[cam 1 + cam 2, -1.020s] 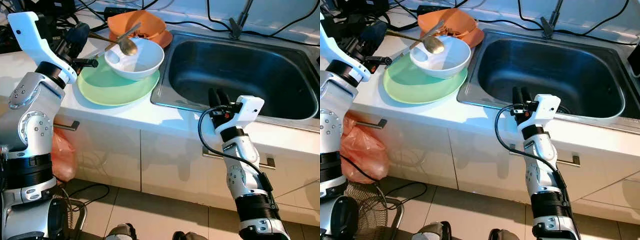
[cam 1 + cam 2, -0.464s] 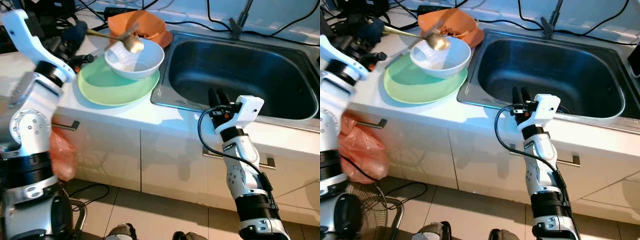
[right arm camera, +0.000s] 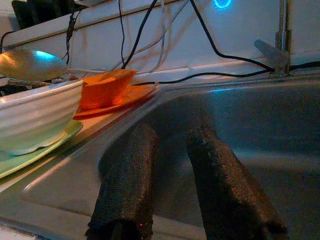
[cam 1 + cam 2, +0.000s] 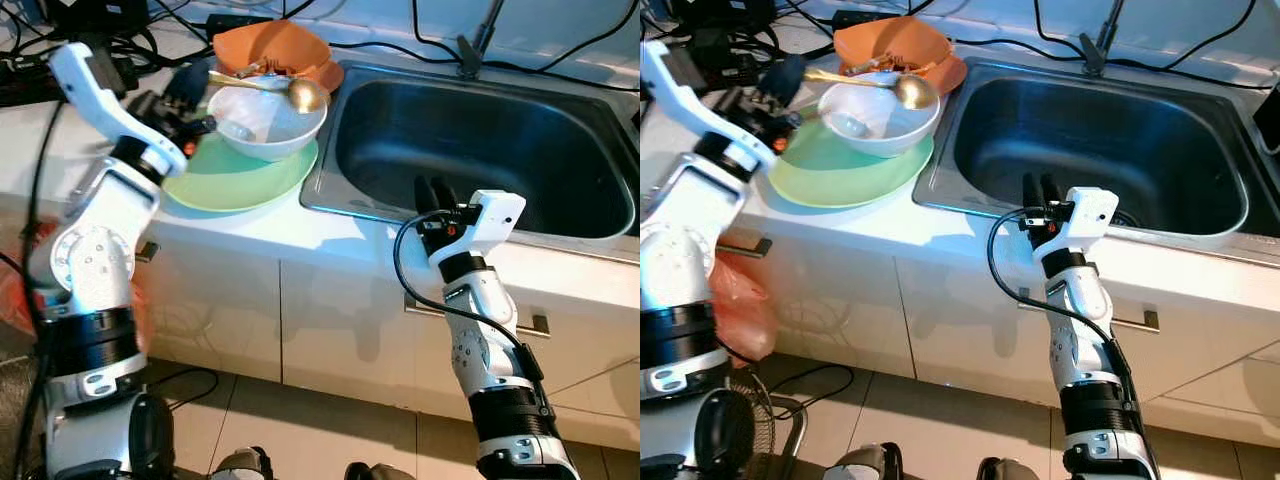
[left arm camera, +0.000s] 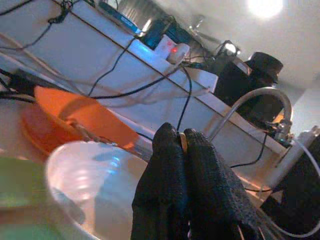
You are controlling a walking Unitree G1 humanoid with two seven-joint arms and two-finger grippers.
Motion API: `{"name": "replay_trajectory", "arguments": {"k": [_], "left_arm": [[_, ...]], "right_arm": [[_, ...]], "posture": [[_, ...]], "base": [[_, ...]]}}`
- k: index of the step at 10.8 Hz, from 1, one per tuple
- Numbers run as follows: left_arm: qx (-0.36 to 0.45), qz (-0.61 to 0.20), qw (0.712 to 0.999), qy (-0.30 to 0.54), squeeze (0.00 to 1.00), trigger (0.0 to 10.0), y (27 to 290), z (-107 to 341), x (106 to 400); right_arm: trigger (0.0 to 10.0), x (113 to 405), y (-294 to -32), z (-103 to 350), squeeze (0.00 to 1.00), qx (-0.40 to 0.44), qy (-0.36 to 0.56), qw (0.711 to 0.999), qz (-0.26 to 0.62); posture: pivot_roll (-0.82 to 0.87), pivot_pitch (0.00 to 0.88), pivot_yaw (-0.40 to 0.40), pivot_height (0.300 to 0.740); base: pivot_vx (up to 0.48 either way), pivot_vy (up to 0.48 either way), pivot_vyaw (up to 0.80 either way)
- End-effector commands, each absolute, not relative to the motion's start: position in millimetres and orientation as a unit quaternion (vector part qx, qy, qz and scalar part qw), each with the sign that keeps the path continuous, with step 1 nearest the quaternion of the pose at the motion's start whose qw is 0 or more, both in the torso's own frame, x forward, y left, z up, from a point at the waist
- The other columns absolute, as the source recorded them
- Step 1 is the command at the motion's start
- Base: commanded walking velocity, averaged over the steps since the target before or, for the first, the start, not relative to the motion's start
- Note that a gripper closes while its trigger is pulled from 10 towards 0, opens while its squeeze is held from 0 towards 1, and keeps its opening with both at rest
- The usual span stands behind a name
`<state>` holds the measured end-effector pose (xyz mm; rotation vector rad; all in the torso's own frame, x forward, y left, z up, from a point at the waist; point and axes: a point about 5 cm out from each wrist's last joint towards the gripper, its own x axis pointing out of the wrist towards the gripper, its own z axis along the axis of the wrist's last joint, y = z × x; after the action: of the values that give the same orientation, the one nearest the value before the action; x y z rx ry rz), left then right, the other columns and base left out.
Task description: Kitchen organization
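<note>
Overhead, left gripper clamps the spoon over the bowl; right gripper apart.

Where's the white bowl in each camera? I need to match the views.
Left eye: white bowl upper left, on the green plate.
Right eye: upper left, beside the sink.
Left wrist: lower left, past the left hand.
Right wrist: left edge.
Shared landmark: orange bowl.
</note>
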<state>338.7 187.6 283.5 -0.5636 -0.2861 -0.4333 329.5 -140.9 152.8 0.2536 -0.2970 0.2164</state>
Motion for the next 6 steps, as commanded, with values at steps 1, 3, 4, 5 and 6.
{"name": "replay_trajectory", "arguments": {"k": [1,3,4,5,6], "left_arm": [[-0.286,-0.218,0.922,-0.146,0.00,10.0,186.3,289.2,338.9],[-0.297,-0.225,0.916,-0.152,0.00,10.0,183.5,289.3,338.4],[-0.298,-0.228,0.913,-0.156,0.00,10.0,181.0,289.2,337.7],[-0.300,-0.229,0.911,-0.165,0.00,10.0,180.4,290.3,337.4],[-0.312,-0.226,0.905,-0.178,0.00,10.0,182.1,291.2,337.2]], "right_arm": [[10.0,328.5,-141.2,142.7,0.00,0.128,-0.126,0.979,0.101],[10.0,328.4,-141.2,142.4,0.00,0.129,-0.126,0.978,0.100],[10.0,328.5,-141.2,142.6,0.00,0.130,-0.127,0.978,0.100],[10.0,328.9,-141.3,143.0,0.00,0.129,-0.127,0.978,0.100],[10.0,328.9,-141.5,143.4,0.00,0.130,-0.129,0.978,0.101]], "posture": [[0.13,0.134,-0.039,0.740],[0.14,0.131,-0.037,0.740],[0.13,0.129,-0.039,0.740],[0.13,0.127,-0.040,0.740],[0.14,0.124,-0.042,0.740]], "base": [[0.000,0.000,0.00],[0.000,0.000,0.00],[0.000,0.000,0.00],[0.000,0.000,0.00],[0.000,0.000,0.00]]}}
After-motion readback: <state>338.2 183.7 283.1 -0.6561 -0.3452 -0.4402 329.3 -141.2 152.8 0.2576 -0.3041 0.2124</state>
